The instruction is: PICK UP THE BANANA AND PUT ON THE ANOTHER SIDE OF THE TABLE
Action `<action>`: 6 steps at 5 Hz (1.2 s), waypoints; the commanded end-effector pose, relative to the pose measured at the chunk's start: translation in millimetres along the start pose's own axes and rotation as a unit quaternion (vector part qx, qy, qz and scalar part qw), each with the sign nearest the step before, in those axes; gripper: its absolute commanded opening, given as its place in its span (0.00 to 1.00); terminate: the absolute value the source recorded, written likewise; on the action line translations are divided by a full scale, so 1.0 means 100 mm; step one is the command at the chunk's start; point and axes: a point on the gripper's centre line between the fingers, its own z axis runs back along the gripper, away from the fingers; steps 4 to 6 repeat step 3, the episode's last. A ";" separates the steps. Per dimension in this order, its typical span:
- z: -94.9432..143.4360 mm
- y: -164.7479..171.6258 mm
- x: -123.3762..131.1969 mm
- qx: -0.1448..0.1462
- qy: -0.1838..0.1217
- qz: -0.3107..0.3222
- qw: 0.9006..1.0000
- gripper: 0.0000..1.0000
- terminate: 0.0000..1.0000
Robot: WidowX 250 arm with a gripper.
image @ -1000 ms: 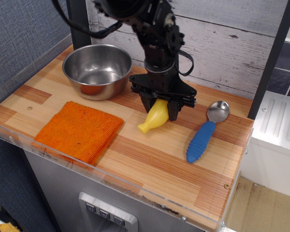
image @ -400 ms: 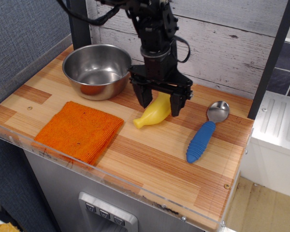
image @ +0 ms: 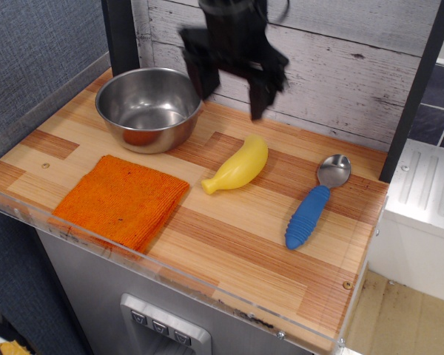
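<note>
Gripper (image: 230,83) has let go and lifted to frame top, jaws spread and empty, leaving the banana (image: 237,166) flat mid-table (image: 229,244) between cloth (image: 120,198) and spoon (image: 316,200) — looks like placement's done.

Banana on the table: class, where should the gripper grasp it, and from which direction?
Grip the banana across its plump middle, coming straight down from above. It lies flat on the table with free space either side, and the narrow stem end offers less to hold. The gripper hangs open above.
</note>
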 end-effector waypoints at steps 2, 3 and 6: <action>-0.12 0.32 -0.08 -0.018 0.043 0.013 0.999 1.00 0.00; -0.12 0.32 -0.08 -0.018 0.043 0.013 0.999 1.00 1.00; -0.12 0.32 -0.08 -0.018 0.043 0.013 0.999 1.00 1.00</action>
